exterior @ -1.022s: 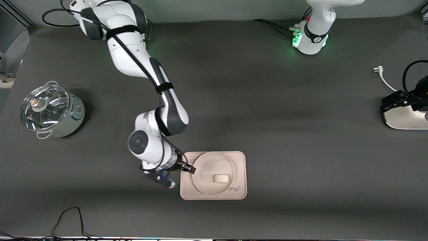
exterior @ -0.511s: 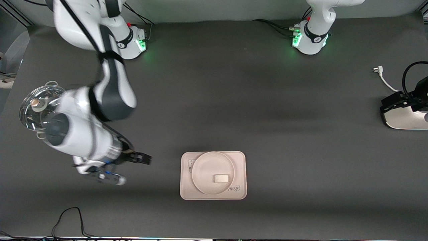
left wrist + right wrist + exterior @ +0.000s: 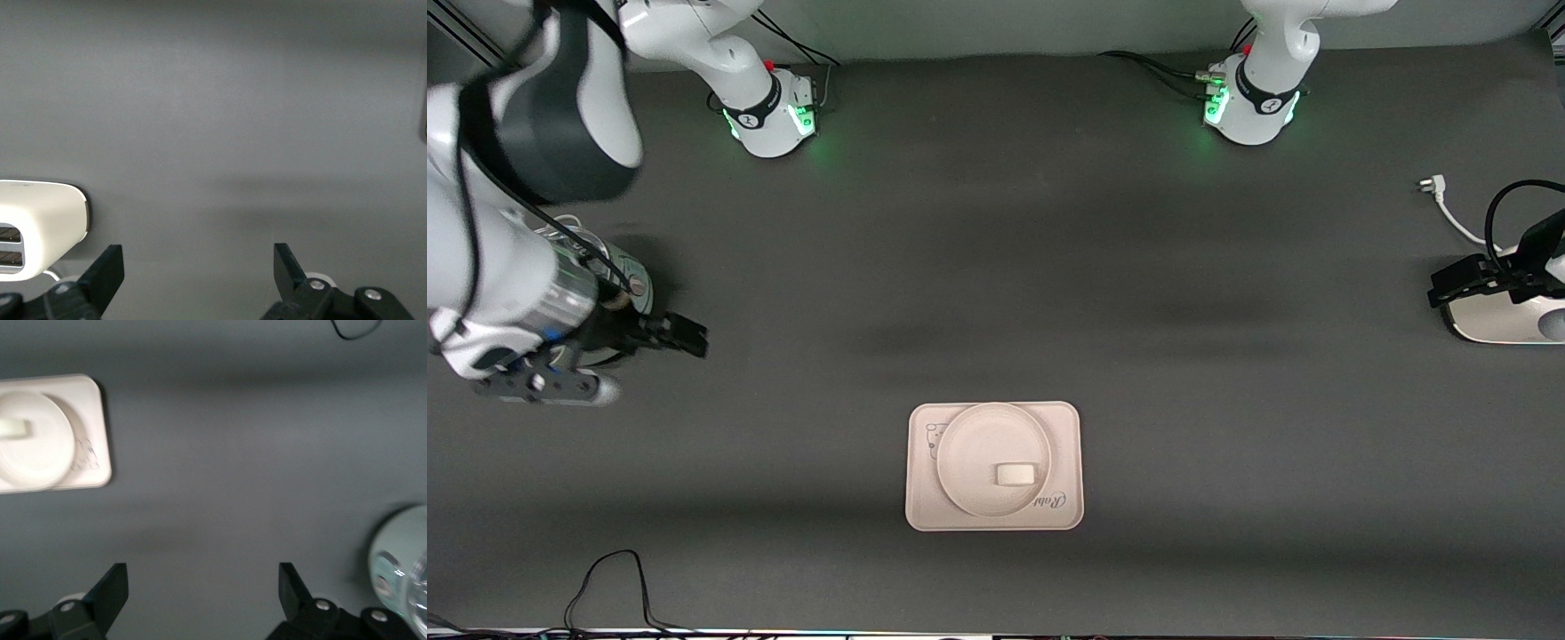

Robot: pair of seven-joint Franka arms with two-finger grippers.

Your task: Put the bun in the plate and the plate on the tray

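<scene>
The off-white bun [image 3: 1015, 474] lies in the round cream plate [image 3: 969, 440], and the plate sits on the rectangular "Rabbit" tray [image 3: 1071, 422] near the table's front middle. My right gripper [image 3: 690, 339] is open and empty, raised over the mat beside the pot, well away from the tray. The right wrist view shows its open fingers [image 3: 203, 587], with the tray [image 3: 100, 433], plate [image 3: 40, 457] and bun [image 3: 13, 427] at a distance. My left gripper [image 3: 1442, 289] is open and empty beside a white appliance at the left arm's end and waits there; its wrist view [image 3: 199, 267] shows mostly bare mat and part of the appliance.
A glass-lidded pot [image 3: 633, 277] stands at the right arm's end, mostly hidden by the right arm, and also shows in the right wrist view [image 3: 400, 567]. A white toaster-like appliance [image 3: 1503, 324] [image 3: 40, 213] and a white plug cable [image 3: 1440, 196] lie at the left arm's end.
My right gripper was already open above the tray and swung away, rising toward the pot at the right arm's end. Plate, bun and tray stayed put. The left arm barely moved.
</scene>
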